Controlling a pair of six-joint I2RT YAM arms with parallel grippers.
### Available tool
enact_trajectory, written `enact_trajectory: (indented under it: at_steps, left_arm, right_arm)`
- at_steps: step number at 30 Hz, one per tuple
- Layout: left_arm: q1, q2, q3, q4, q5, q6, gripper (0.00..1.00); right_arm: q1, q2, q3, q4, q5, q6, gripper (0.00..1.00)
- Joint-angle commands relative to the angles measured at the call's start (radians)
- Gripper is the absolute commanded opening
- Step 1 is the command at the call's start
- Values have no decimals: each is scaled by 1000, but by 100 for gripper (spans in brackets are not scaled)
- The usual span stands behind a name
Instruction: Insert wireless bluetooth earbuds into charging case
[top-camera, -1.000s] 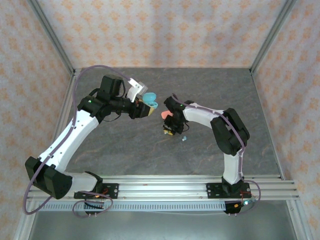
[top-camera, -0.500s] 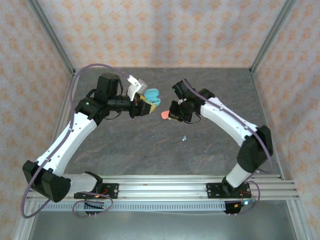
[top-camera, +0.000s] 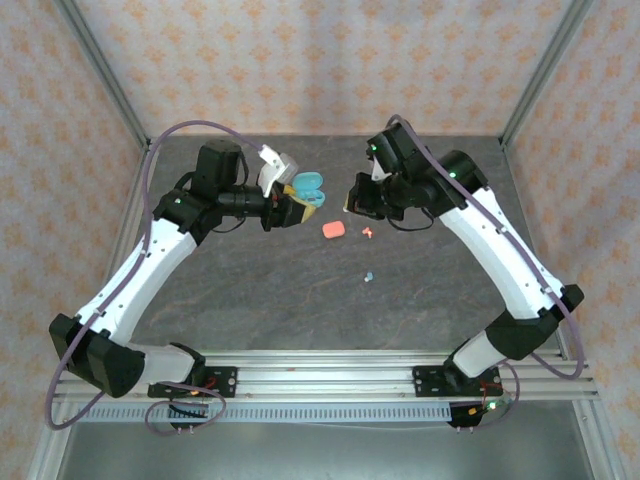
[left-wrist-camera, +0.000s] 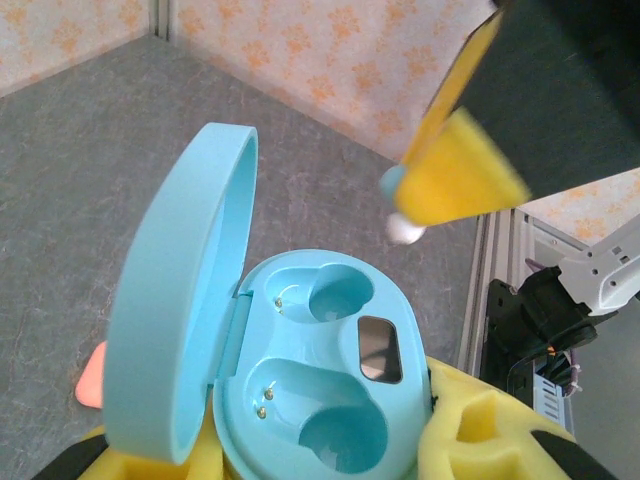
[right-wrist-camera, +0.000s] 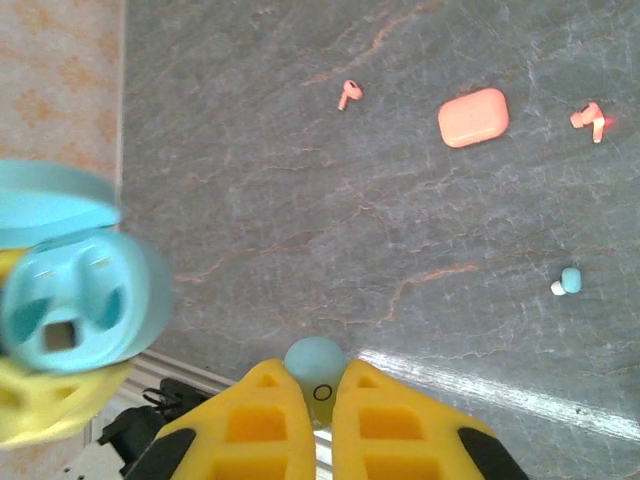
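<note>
My left gripper (left-wrist-camera: 300, 445) is shut on the base of an open teal charging case (left-wrist-camera: 325, 375). Its lid (left-wrist-camera: 175, 300) stands up at the left and both sockets are empty. My right gripper (right-wrist-camera: 318, 388) is shut on a teal earbud (right-wrist-camera: 316, 362). In the left wrist view that earbud (left-wrist-camera: 397, 207) hangs above and to the right of the case, apart from it. From above, the teal case (top-camera: 306, 186) and my right gripper (top-camera: 353, 204) face each other over the table. A second teal earbud (right-wrist-camera: 566, 281) lies on the table.
A closed salmon-pink case (top-camera: 334, 229) lies on the grey table between the arms, with a pink earbud (top-camera: 367, 233) just right of it. Another pink earbud (right-wrist-camera: 349, 94) lies further off. The loose teal earbud (top-camera: 368, 276) lies nearer the arm bases.
My right arm has risen from the table and swung back toward the far side with the teal earbud, uncovering the pink case. The left arm has shifted the open case slightly.
</note>
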Motion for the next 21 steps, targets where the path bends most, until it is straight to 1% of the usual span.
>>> enact_trajectory:
  at_steps: [1,10,15,21]
  left_arm:
    - [4,-2,36,46,22,23,11]
    - [-26,-10,34,16,-29,72,11]
    - [-32,-11,38,17,-36,78,12]
    - [-35,-17,44,4,-45,81,11]
  right_arm:
    - [23,2,91,-79,31,-11,8]
    - [69,87,255,-41,-39,-2,7]
    - [89,176,365,-62,-68,-30,7]
    - [99,259,455,-117,-92,-67,7]
